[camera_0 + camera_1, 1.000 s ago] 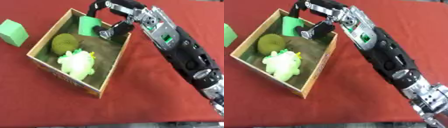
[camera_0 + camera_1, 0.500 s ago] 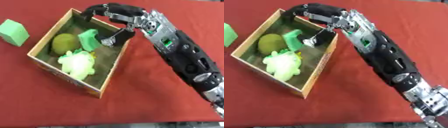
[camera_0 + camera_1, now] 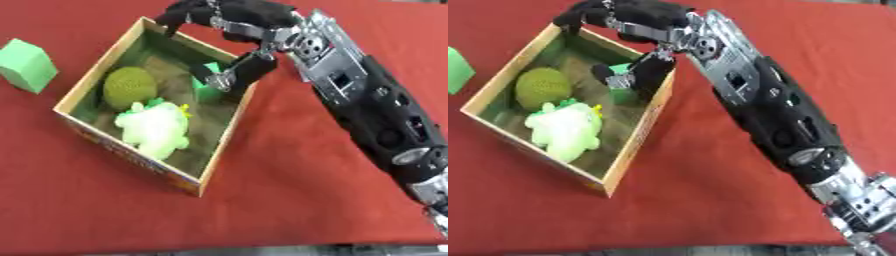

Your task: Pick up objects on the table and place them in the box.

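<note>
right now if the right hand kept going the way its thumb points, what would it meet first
Probably the small green block lying in the box just below the thumb of the right hand; past it is the box floor. Depth is hard to judge, so the gap is unclear.

A red cloth is covering the whole surface [image 3: 289, 200]. A dark strip is showing along the bottom edge.

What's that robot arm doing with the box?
The robot's right hand is over the box, and a small green block sits inside just below it. A round green ball and a pale green plush toy are in the box too. One green cube waits on the red table.
</note>
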You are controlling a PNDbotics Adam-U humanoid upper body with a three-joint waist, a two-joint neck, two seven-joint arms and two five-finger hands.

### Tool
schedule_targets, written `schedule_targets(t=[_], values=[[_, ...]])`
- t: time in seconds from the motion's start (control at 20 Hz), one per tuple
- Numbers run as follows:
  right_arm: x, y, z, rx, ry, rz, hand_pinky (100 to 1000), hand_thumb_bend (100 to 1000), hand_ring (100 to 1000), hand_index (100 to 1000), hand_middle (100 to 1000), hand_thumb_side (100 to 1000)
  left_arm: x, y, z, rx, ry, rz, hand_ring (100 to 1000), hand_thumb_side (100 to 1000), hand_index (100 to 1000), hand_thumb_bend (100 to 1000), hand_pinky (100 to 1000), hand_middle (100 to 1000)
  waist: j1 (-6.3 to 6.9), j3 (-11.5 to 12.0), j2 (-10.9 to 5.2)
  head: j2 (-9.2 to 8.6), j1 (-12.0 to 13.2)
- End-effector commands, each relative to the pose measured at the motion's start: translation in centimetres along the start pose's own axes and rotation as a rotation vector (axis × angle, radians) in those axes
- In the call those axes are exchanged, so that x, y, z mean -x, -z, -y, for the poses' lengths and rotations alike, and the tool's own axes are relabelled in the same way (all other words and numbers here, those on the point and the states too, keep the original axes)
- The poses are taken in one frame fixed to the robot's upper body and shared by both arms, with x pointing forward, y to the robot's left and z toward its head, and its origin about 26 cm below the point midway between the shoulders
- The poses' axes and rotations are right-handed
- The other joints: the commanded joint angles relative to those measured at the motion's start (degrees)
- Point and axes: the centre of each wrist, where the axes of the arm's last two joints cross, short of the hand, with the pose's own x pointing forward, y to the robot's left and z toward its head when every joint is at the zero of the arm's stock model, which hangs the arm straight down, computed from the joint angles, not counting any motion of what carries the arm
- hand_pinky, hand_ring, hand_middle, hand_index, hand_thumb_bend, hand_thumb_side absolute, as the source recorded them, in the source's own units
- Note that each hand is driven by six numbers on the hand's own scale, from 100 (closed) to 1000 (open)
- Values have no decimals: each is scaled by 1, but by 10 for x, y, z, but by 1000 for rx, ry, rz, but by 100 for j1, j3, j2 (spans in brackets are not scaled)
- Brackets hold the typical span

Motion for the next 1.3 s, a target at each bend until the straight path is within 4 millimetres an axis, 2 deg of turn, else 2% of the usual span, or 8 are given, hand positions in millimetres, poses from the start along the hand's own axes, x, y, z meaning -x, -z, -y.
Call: schedule_targets(t=[0.05,0.2,0.55,0.8,1.0,1.3], values=[[-6,-10,21,49,-21,7,1000,100,1000,1000,781,141,-5,6,-2,10,4,28,929,698,891,100,867,803,17,-18,-166,21,17],[-9,-33,36,73,-41,-3,1000,100,1000,1000,770,144,-5,6,-3,10,11,25,929,698,890,100,867,803,6,-55,-185,42,71],[3,-115,59,-23,-83,-146,1000,100,1000,1000,818,174,-5,4,-5,13,27,16,931,701,889,100,868,805,-34,-149,-193,35,185],[10,-165,55,-98,-143,-301,1000,100,1000,1000,842,213,-5,4,-5,17,33,13,933,704,889,100,868,806,-57,-183,-168,30,248],[22,-186,41,-161,-147,-382,1000,100,1000,1000,848,231,-5,5,-4,21,29,11,933,705,889,100,869,806,-55,-177,-152,11,250],[39,-202,39,-187,-125,-457,1000,100,1000,1000,846,296,-5,5,-4,23,27,5,934,707,888,100,869,806,-49,-160,-134,3,233]])
